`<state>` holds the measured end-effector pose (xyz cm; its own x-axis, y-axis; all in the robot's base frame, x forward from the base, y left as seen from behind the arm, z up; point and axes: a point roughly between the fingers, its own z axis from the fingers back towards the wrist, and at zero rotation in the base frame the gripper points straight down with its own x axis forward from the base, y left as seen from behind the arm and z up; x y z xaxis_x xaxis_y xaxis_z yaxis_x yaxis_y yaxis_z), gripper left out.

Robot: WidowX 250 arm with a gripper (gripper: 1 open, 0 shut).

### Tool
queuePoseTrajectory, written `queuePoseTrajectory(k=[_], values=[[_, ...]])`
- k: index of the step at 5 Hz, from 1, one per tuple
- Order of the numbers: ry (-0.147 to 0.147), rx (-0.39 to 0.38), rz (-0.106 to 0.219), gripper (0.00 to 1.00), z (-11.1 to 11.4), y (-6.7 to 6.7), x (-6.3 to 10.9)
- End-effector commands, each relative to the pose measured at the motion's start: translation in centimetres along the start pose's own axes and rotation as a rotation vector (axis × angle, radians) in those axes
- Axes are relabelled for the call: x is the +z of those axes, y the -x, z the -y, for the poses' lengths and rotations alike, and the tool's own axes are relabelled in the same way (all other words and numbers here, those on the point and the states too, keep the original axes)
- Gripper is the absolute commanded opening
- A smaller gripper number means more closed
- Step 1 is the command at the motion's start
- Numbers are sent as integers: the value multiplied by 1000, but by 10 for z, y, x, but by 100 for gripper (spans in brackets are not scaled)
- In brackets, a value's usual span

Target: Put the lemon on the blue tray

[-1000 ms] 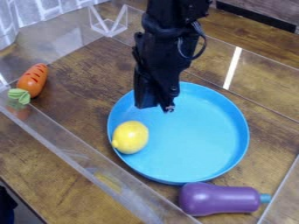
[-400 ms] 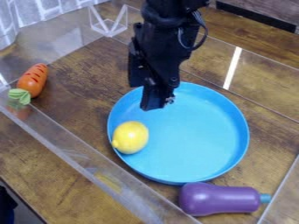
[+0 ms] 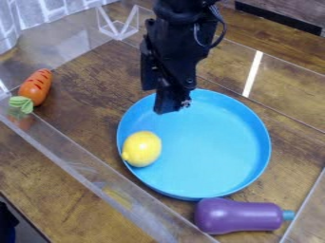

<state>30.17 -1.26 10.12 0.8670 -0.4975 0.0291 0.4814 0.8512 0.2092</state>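
The lemon (image 3: 141,148), small and bright yellow, lies free on the left part of the blue tray (image 3: 222,142), a large round plate at the centre of the table. My gripper (image 3: 172,102) hangs pointing down over the tray's far left rim, up and to the right of the lemon and apart from it. Its dark fingers blend together, so I cannot make out a gap between them. Nothing is held in them.
An orange carrot (image 3: 32,87) with a green top lies at the left beside a clear plastic wall (image 3: 70,161). A purple eggplant (image 3: 235,215) rests just below the tray at the front right. The wooden table (image 3: 286,90) extends to the right.
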Motion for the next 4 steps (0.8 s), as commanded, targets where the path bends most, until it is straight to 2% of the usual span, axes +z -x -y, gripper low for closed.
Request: queuePoseTrajectory(k=[1,3,4], values=[[-25,-10,77,100,0,-7,21],[-8,-30,100,100,3,-5,9],[-2,-24,102,100,4,-5,3]])
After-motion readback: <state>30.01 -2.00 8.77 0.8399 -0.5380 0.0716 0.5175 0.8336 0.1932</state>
